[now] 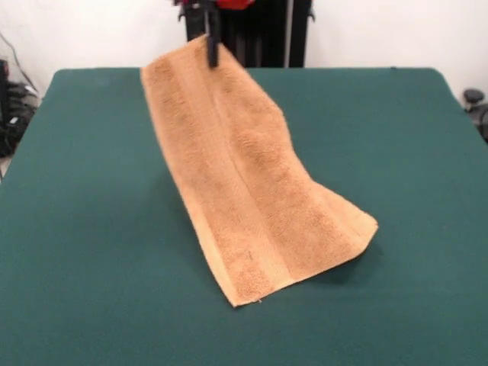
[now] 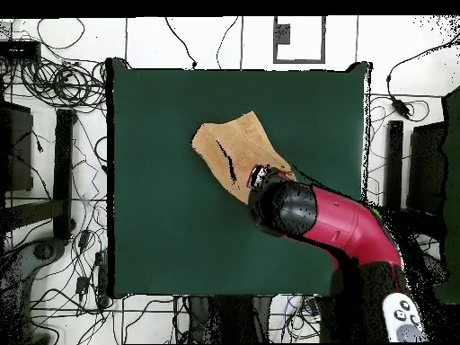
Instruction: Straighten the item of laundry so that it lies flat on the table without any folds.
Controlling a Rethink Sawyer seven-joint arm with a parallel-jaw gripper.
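Observation:
The orange-tan towel (image 1: 252,183) hangs stretched from my gripper (image 1: 211,47) down to the dark green table (image 1: 91,229). My gripper is shut on the towel's far top edge and holds it raised. The towel's near end rests on the table, its flat woven band running lengthwise down the towel. A lengthwise crease runs down the middle of the towel. In the overhead view the towel (image 2: 235,148) lies right of the table's centre, partly hidden under my red and black arm (image 2: 341,225); the gripper itself is hidden there.
The robot's black pedestal (image 1: 259,34) stands behind the table's far edge. Cables (image 2: 54,81) and stands lie on the floor around the table (image 2: 162,234). A dark object (image 1: 474,99) sits off the table's right side.

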